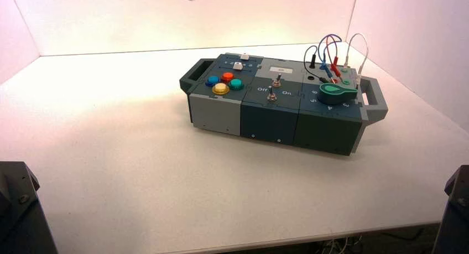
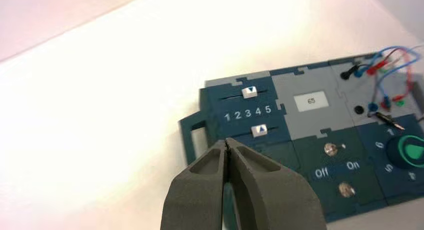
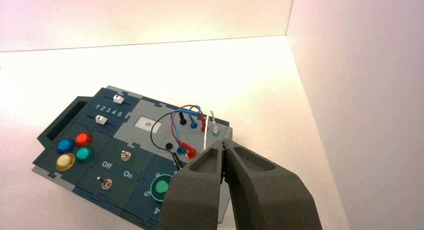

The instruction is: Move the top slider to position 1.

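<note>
White table, pale walls; left end effector, right end effector closed, both empty.

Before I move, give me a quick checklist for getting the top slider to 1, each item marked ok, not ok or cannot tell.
1. Top slider at position 1: not ok, its white knob stands around 3 to 4.
2. Top slider unobstructed in the left wrist view: ok.
3. Left gripper fingers shut for a push: ok, pointing toward the box's left part.
4. Left gripper touching the top slider: not ok, apart from it.
5. Right gripper out of the way: ok, off the sliders, toward the box's wired right end.
</note>
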Tool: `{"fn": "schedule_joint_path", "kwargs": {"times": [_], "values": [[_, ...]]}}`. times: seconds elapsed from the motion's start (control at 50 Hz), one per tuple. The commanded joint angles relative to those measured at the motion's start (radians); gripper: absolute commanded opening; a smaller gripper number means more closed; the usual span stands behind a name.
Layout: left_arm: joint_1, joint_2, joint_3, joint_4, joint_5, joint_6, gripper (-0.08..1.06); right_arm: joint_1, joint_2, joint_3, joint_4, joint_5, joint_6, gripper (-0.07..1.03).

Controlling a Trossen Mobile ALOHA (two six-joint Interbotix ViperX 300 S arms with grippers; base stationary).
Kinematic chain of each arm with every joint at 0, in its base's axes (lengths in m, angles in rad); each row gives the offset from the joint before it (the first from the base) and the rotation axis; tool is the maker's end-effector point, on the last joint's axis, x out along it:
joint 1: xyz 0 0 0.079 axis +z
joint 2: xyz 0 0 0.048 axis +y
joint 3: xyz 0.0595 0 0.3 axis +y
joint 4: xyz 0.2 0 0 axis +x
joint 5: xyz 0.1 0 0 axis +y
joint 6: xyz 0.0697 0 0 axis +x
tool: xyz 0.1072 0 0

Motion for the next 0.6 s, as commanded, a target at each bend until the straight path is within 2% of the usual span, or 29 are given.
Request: {"fn": "schedule_joint_path", "kwargs": {"times": [0.02, 0.26, 0.38, 0.6], "values": [[-0.028, 0.098, -0.127, 0.002, 0.032, 0.008, -0.03, 0.003, 0.012, -0.021, 0.002, -0.011, 0.002, -0.02], [-0.087, 0.279, -0.333, 0.002, 0.109, 0.032, -0.03, 0.003, 0.017, -0.023, 0.002, -0.012, 0.002, -0.02], [-0.109, 0.353, -0.430, 0.002, 0.161, 0.032, -0.03, 0.003, 0.029, -0.023, 0.002, -0.012, 0.002, -0.02], [-0.130, 0.454, -0.532, 0.000, 0.255, 0.040, -0.03, 0.003, 0.049, -0.025, 0.002, -0.012, 0.003, -0.02]]}}
